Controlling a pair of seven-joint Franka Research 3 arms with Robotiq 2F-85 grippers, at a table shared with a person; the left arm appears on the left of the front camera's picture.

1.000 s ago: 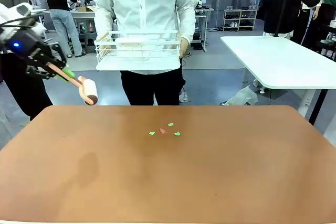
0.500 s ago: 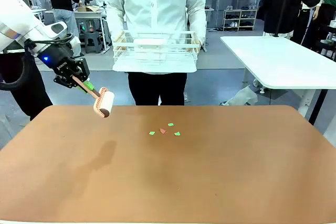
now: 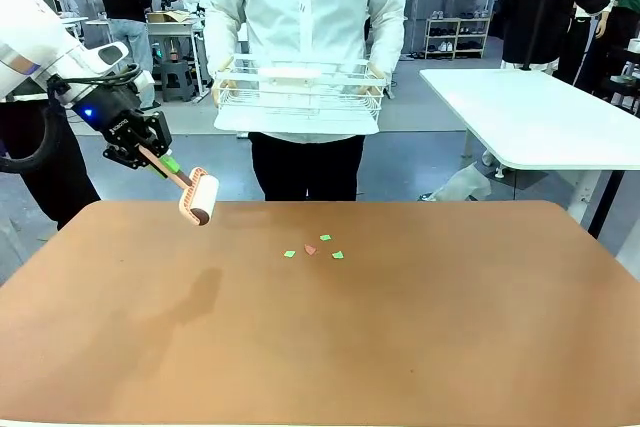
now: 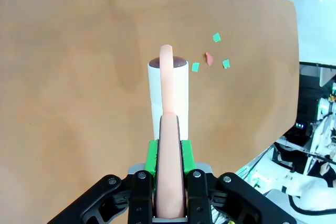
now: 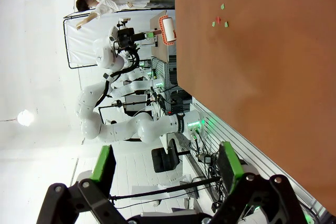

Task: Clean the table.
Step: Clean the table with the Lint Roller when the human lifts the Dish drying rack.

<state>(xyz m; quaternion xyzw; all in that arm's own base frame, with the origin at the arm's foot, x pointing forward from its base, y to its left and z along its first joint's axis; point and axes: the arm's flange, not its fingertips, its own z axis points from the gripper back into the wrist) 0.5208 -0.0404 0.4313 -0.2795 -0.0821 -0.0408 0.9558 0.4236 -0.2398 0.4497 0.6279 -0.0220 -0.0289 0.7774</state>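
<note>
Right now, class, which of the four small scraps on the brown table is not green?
The reddish-orange scrap in the middle of the cluster; the three green scraps lie around it.

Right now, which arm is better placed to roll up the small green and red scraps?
Left. The left jaws are shut on the peach-handled white lint roller, above the reddish-brown table near the small green and red scraps. The right jaws are open, empty, farther away.

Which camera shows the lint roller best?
Left wrist view: the lint roller is close and central, handle in the left gripper's jaws. Front view shows it smaller, over the table; right wrist view, tiny and distant.
</note>
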